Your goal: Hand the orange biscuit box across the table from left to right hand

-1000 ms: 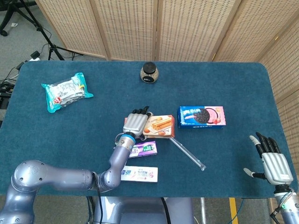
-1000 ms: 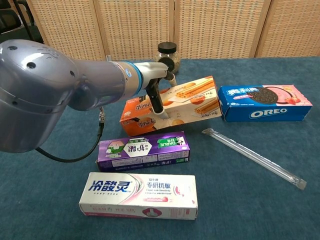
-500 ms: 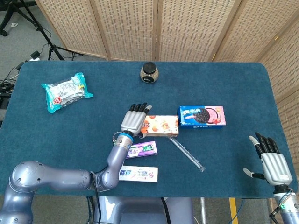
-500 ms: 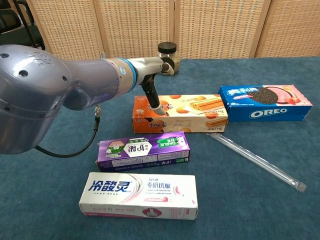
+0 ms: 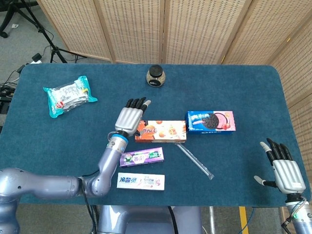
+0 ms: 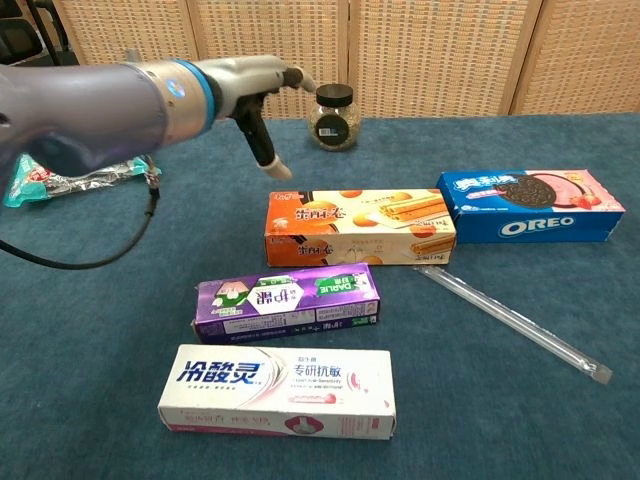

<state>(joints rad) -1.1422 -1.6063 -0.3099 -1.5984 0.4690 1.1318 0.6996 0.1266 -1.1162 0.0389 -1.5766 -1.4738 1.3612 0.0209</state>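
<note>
The orange biscuit box (image 5: 161,131) (image 6: 358,227) lies flat on the blue table, just left of the Oreo box. My left hand (image 5: 130,118) (image 6: 255,95) hovers above and to the left of the box, fingers spread, holding nothing and clear of it. At the table's near right corner my right hand (image 5: 283,169) is open with fingers apart, far from the box; the chest view does not show it.
A blue Oreo box (image 5: 210,121) touches the biscuit box's right end. A purple box (image 5: 142,157), a white toothpaste box (image 5: 141,181) and a clear tube (image 5: 195,160) lie in front. A jar (image 5: 155,76) stands at the back, a snack bag (image 5: 69,95) far left.
The left hand let go of the tilted biscuit box, which dropped flat onto the table. The hand then lifted away up and to the left. The right hand stayed put.
</note>
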